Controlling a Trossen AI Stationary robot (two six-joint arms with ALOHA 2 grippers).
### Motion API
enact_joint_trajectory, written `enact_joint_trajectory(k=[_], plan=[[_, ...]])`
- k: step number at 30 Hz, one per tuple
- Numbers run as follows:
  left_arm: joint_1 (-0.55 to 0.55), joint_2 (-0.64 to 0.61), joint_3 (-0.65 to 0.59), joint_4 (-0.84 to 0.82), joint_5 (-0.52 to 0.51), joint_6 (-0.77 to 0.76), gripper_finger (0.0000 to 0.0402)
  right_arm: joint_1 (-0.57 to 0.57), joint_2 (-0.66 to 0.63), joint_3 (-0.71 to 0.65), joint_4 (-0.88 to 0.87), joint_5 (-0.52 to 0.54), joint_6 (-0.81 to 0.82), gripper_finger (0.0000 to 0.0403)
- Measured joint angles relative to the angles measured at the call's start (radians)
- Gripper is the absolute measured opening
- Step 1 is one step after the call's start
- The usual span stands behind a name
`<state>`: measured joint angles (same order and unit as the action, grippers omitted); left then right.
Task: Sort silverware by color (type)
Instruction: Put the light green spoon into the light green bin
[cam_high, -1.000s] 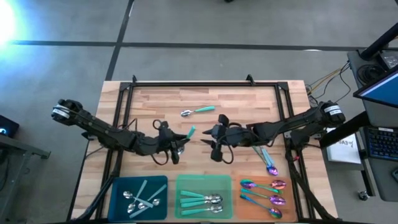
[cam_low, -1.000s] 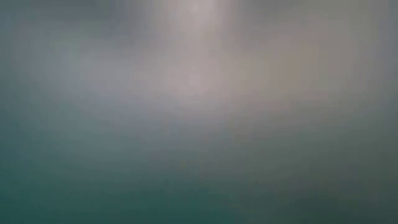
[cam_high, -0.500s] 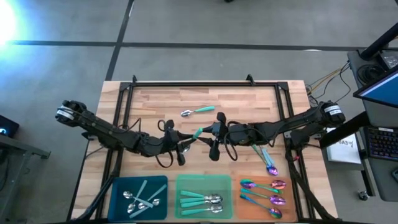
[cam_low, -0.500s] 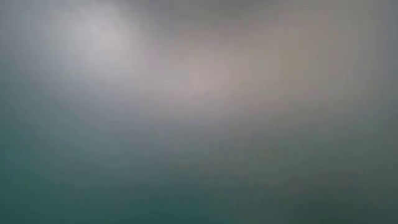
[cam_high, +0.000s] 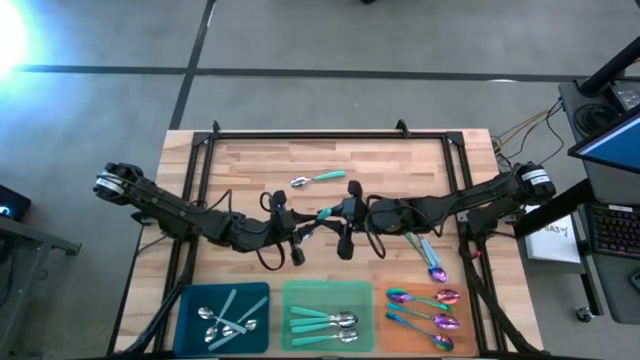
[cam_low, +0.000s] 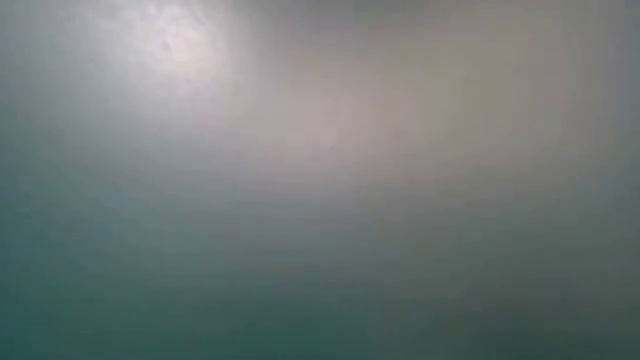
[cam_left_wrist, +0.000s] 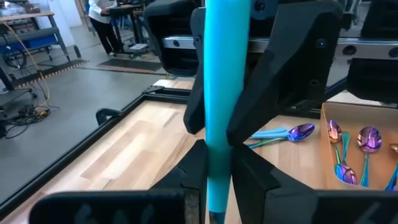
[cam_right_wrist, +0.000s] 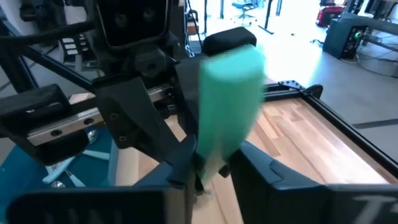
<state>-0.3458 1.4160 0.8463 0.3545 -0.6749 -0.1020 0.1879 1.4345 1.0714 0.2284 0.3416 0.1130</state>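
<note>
A teal-green-handled spoon (cam_high: 322, 215) hangs above the table's middle, between my two grippers. My left gripper (cam_high: 300, 232) comes from the table's left and is shut on it. In the left wrist view the handle (cam_left_wrist: 227, 74) stands up across the fingers; the bowl is hidden. My right gripper (cam_high: 338, 218) comes from the table's right and is open, one finger on either side of the handle's free end (cam_right_wrist: 230, 81). I cannot see it touching the handle. The low view shows only blur. My left gripper pinches the spoon's teal handle (cam_left_wrist: 217, 163) between its two fingers, some way back from the free end. The fingers come level from the table's left and cross the handle, which slants up between the two grippers. The spoon is lifted clear of the table.
Another teal-handled spoon (cam_high: 317, 180) lies on the wood farther back. A pale blue and a purple spoon (cam_high: 428, 258) lie to the right. Along the near edge stand a blue tray (cam_high: 190, 300), a green tray (cam_high: 327, 292) and an orange tray (cam_high: 462, 320), each holding spoons.
My left gripper has carried the spoon toward the table's right, and the handle's free end has come in between the right gripper's fingers. The right gripper has edged toward the table's left to meet it.
</note>
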Motion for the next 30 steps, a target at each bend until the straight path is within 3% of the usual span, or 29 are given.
enact_joint_trajectory(k=[6, 15, 19, 25, 27, 30], plan=[[-0.001, 0.001, 0.0, 0.005, -0.001, -0.016, 0.0041, -0.006, 0.0, 0.003, 0.014, -0.047, -0.037, 0.0058], [-0.007, -0.005, 0.021, -0.045, 0.008, -0.075, 0.0173, -0.006, 0.0, 0.067, -0.094, -0.048, -0.09, 0.0058], [-0.015, -0.007, 0.062, -0.202, 0.008, -0.087, 0.019, -0.006, -0.002, 0.115, -0.198, -0.034, -0.091, 0.0058], [-0.016, -0.007, 0.164, -0.532, 0.007, -0.207, 0.0183, -0.005, -0.004, 0.19, -0.414, -0.042, -0.026, 0.0058], [-0.016, -0.008, 0.187, -0.613, 0.006, -0.224, 0.0178, -0.004, -0.004, 0.206, -0.471, -0.097, 0.026, 0.0058], [-0.016, -0.008, 0.207, -0.729, 0.006, -0.254, 0.0173, 0.003, -0.004, 0.212, -0.503, -0.264, 0.129, 0.0058]])
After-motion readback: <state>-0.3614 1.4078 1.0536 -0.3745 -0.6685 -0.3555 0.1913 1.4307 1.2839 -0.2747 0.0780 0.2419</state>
